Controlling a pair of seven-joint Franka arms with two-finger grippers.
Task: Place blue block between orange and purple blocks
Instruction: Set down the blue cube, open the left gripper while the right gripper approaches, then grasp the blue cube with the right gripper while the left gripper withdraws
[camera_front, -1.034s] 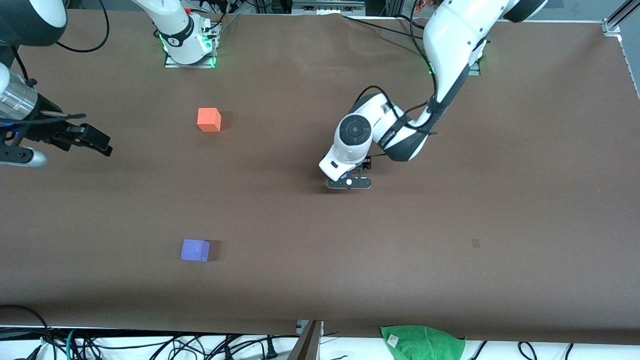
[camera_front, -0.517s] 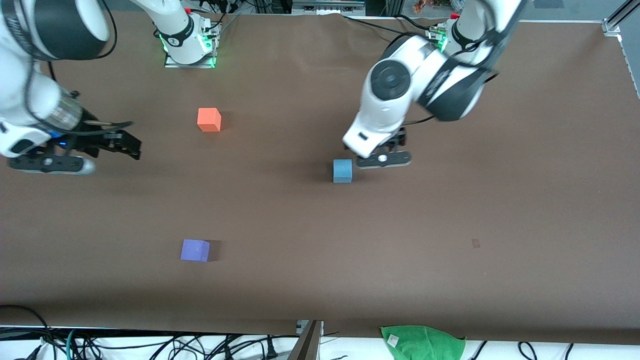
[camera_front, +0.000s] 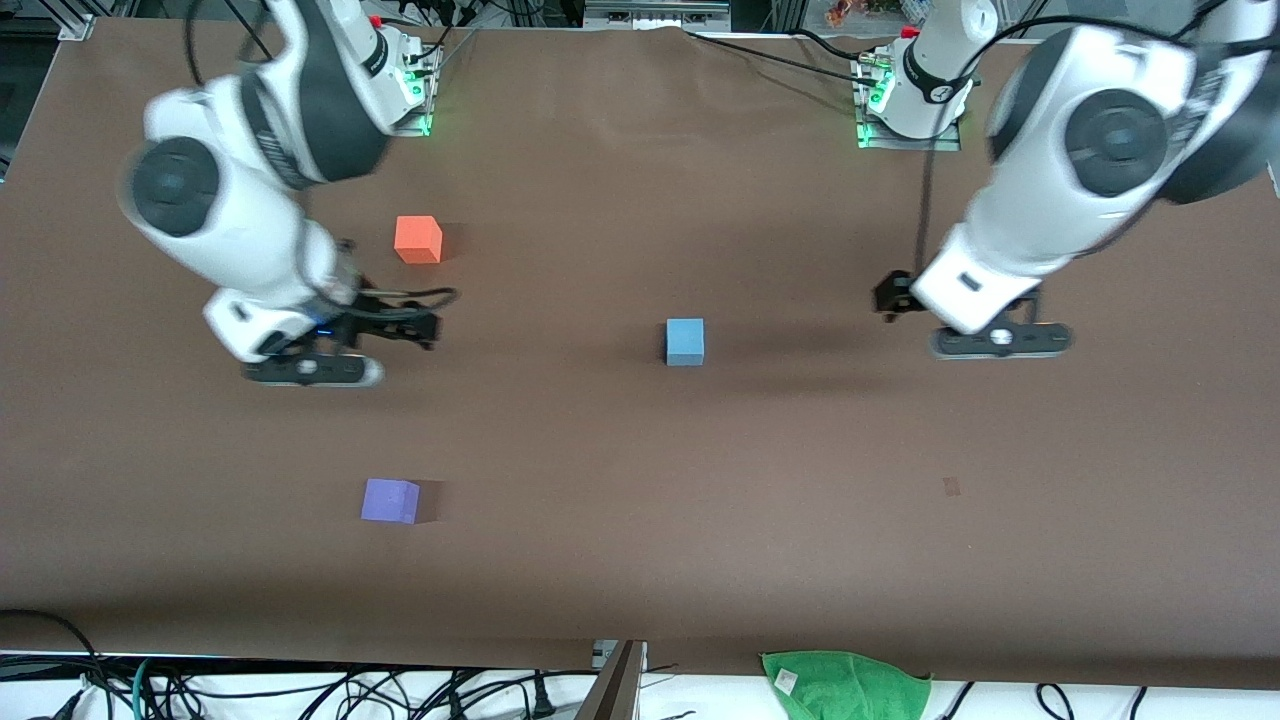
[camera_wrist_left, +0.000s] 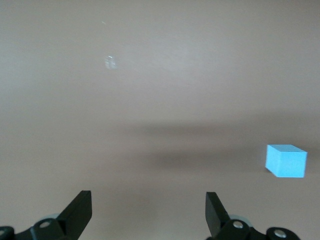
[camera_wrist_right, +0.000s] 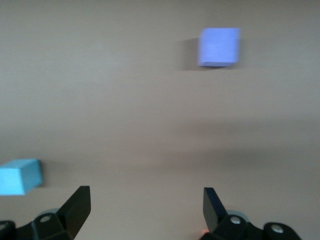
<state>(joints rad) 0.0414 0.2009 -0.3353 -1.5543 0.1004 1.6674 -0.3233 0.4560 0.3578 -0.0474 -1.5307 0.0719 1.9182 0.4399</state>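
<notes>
The blue block (camera_front: 685, 341) lies alone on the brown table near its middle. It also shows in the left wrist view (camera_wrist_left: 286, 160) and the right wrist view (camera_wrist_right: 20, 176). The orange block (camera_front: 418, 239) lies toward the right arm's end. The purple block (camera_front: 390, 500) lies nearer the front camera than the orange one and shows in the right wrist view (camera_wrist_right: 218, 46). My right gripper (camera_front: 310, 370) (camera_wrist_right: 146, 197) is open and empty over bare table between the orange and purple blocks. My left gripper (camera_front: 1000, 342) (camera_wrist_left: 148, 200) is open and empty over bare table, toward the left arm's end from the blue block.
A green cloth (camera_front: 845, 682) lies at the table's edge nearest the front camera. Cables hang along that edge. The two arm bases (camera_front: 380, 90) (camera_front: 910, 95) stand at the edge farthest from the camera.
My left gripper has risen off the blue block and swung toward its own end of the table, leaving the block uncovered. My right gripper has swung in from the table's end to between orange and purple.
</notes>
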